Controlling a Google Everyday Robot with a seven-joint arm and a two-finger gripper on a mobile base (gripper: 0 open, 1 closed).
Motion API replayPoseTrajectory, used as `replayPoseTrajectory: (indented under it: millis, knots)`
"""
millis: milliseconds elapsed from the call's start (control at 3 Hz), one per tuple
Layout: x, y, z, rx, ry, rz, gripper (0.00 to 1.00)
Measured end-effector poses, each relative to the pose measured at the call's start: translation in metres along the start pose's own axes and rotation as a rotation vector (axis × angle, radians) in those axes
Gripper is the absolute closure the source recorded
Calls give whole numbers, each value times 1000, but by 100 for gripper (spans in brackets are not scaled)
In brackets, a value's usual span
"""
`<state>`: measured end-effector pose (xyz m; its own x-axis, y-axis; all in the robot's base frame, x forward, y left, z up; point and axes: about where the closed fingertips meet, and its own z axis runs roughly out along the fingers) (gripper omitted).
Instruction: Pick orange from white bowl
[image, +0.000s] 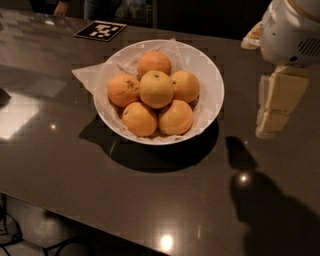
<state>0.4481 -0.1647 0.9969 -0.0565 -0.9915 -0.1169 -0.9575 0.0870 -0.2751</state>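
The white bowl sits on a dark, glossy table and is lined with crinkled white paper. It holds several fruits. The orange, paler yellow-orange with a small dark stem dot, rests on top in the middle, ringed by the deeper-orange fruits. My gripper hangs from the white arm at the right edge of the view. It is to the right of the bowl, apart from it and above the tabletop, and it holds nothing that I can see.
A black-and-white marker tag lies flat on the table behind the bowl at the far left. The paper's corner sticks out over the bowl's left rim. The table's near edge runs diagonally across the bottom left. The gripper's shadow falls at the lower right.
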Motion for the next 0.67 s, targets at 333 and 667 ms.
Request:
replayPoseTrajectory:
  millis: [333,667]
  knots:
    - [-3,-3,-2,16,-6,-2,0]
    - [-17,-7,0,27,-47,-21,0]
